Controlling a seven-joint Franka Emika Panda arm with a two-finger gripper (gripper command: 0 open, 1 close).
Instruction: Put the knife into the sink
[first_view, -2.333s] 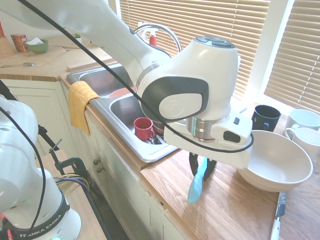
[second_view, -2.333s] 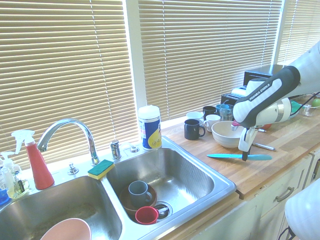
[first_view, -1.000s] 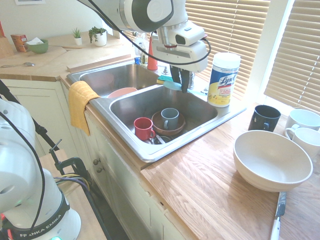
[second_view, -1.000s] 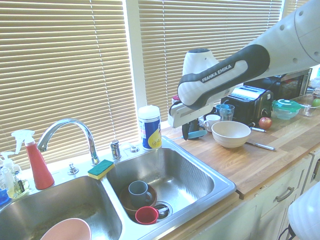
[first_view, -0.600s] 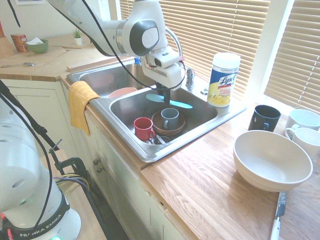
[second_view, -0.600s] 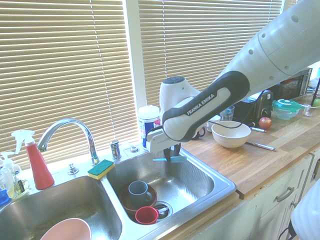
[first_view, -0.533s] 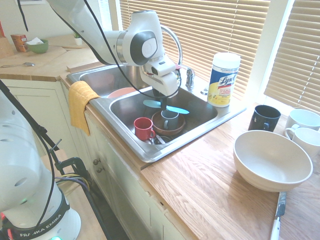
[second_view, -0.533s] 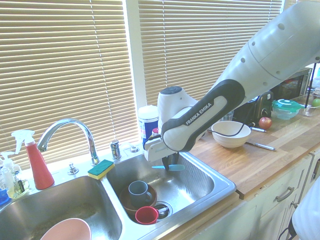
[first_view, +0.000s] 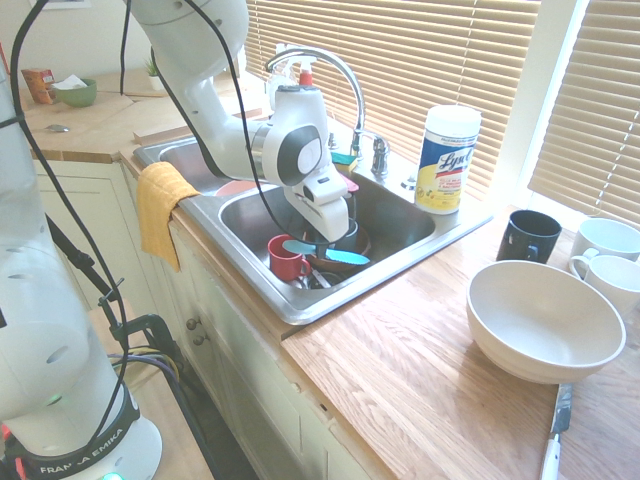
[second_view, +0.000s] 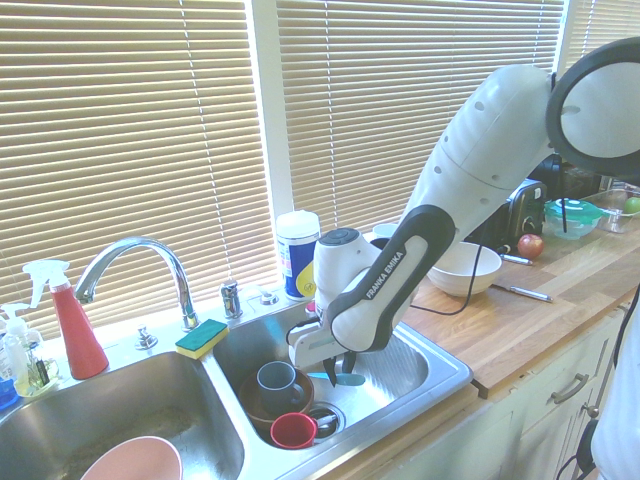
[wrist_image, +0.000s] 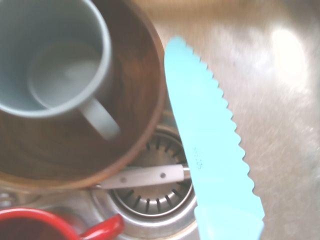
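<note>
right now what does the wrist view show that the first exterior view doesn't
Only the wrist view shows the drain strainer, a pale utensil handle lying across it, and the knife's serrated edge. Only the first exterior view shows the tool gripping the knife, the faucet and the counter. Both show the knife over the sink, beside the grey mug and red cup.

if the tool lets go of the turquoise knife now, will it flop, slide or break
Likely stiff: the knife sticks out level from the tool without sagging. Probably light plastic, unlikely to break. It may clatter against the brown bowl and slide on the smooth steel sink toward the drain.
</note>
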